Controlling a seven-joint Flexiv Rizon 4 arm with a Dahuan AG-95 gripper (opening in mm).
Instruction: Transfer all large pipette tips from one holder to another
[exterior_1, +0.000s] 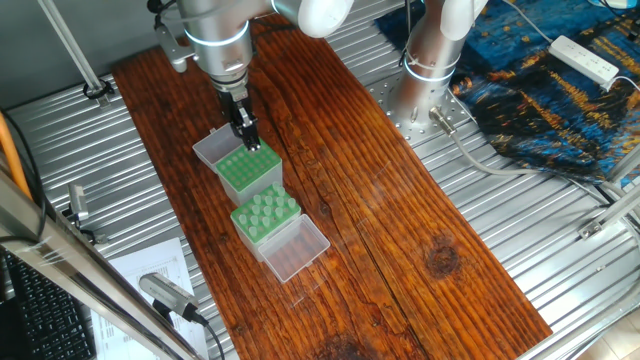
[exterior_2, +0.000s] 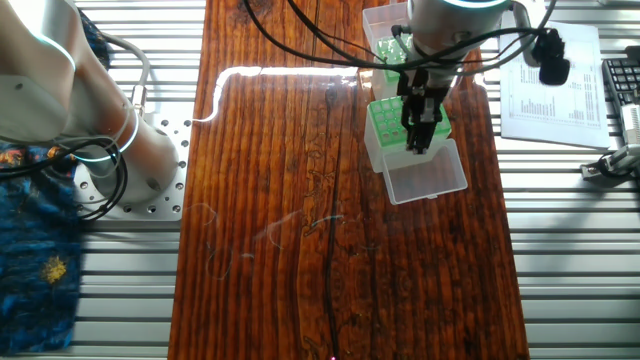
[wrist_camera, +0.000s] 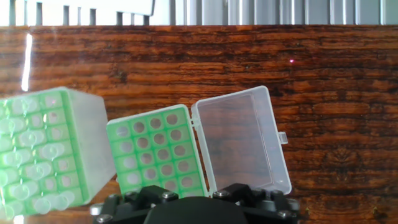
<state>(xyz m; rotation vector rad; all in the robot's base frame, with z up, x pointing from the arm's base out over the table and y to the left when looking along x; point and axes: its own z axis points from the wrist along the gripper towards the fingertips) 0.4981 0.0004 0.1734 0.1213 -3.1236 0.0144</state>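
Observation:
The large pipette tips (exterior_1: 266, 212) stand wide ends up in the nearer green holder (exterior_1: 262, 228). In the hand view the same tips (wrist_camera: 28, 177) fill the left holder (wrist_camera: 87, 134). The second green holder (exterior_1: 250, 170) shows only bare holes (wrist_camera: 155, 152), and its clear lid (wrist_camera: 242, 143) lies open. My gripper (exterior_1: 246, 140) hangs just above this bare holder, fingers pointing down and close together. From the other side the gripper (exterior_2: 420, 143) covers part of that holder (exterior_2: 385, 122). No tip sits between the fingers. The hand view shows the dark hand housing (wrist_camera: 193, 208) at its bottom edge.
Both holders sit on a dark wooden board (exterior_1: 400, 220) over a ribbed metal table (exterior_1: 520, 210). The open lids (exterior_1: 296, 248) (exterior_1: 213, 148) stick out on the holders' outer sides. The arm's base (exterior_1: 430, 70) and a blue cloth (exterior_1: 560, 90) are at the back right. Papers (exterior_2: 550, 85) lie beside the board.

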